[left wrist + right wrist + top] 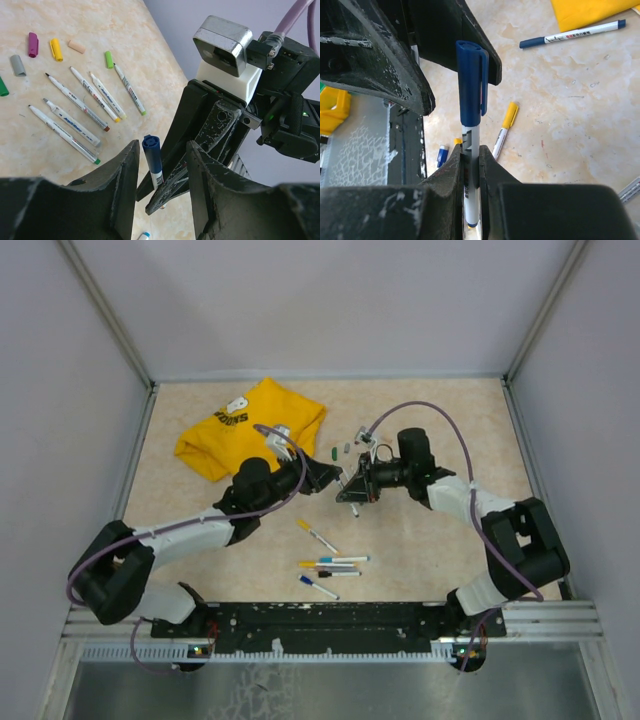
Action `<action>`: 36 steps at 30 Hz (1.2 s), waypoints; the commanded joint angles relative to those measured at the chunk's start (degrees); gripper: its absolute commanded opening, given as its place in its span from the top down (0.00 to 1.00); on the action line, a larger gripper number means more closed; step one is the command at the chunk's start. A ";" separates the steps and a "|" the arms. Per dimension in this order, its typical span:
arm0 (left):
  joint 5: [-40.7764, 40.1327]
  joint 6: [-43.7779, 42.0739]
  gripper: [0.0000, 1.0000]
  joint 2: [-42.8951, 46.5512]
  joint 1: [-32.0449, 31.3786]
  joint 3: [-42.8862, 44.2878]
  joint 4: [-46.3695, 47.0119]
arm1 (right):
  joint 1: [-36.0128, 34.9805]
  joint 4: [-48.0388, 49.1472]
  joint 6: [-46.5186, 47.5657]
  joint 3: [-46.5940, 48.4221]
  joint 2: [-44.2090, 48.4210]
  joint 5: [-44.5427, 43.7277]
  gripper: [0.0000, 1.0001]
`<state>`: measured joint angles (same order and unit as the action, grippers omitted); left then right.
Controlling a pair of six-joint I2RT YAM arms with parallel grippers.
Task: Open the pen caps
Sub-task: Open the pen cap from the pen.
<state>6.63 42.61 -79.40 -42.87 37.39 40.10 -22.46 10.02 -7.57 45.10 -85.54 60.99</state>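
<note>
The right gripper [471,156] is closed tight on the barrel of a white-barrelled marker pen [472,134], at the bottom centre of the right wrist view. The pen stands upright out of the jaws. Its dark blue plastic cap [470,82] is on and sits wholly clear above the right fingertips.

The left gripper [163,150] is partly open and holds nothing. In the left wrist view its two black fingers [117,185] rise from the bottom edge on either side of the capped tip. The cap stands in the gap between them, nearer the left finger, with open space showing on both sides. In the right wrist view the same fingers fill the upper left, close to the cap; whether either one touches it cannot be told there.

In the overhead view the two grippers meet tip to tip at the middle of the beige marbled tabletop [430,560].

In the upper left of the left wrist view lie six uncapped white pens [90,102], side by side. Above them are loose caps: purple [33,44], yellow [56,49], peach [76,47], light green [109,59] and grey [18,65].

The right wrist view shows capped pens lying flat: a navy-capped one [572,35] at upper right and a yellow-capped one [505,125] near centre. A crumpled yellow T-shirt [250,425] lies at the overhead view's upper left.
</note>
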 commanded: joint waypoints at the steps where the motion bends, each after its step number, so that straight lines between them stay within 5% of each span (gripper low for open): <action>1: 0.84 0.30 0.54 -0.79 0.16 2.08 -0.66 | -0.72 0.54 1.63 2.62 2.96 -1.94 1.00; 20: 1.18 -1.17 0.71 -1.36 0.25 4.74 -2.66 | -1.44 0.34 2.26 2.73 3.84 -0.75 1.00; 26: 1.19 -0.90 0.99 -0.95 0.73 3.49 -0.47 | -1.45 0.70 2.20 2.42 3.74 -0.20 1.00; 36: -2.42 -0.34 1.00 2.58 12.28 3.77 3.92 | -2.81 0.08 3.08 2.57 2.63 0.44 1.00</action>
<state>11.53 43.77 -79.20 -37.26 40.14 38.52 -24.34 11.57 -6.02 46.70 -83.74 58.02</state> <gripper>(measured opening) 0.073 0.077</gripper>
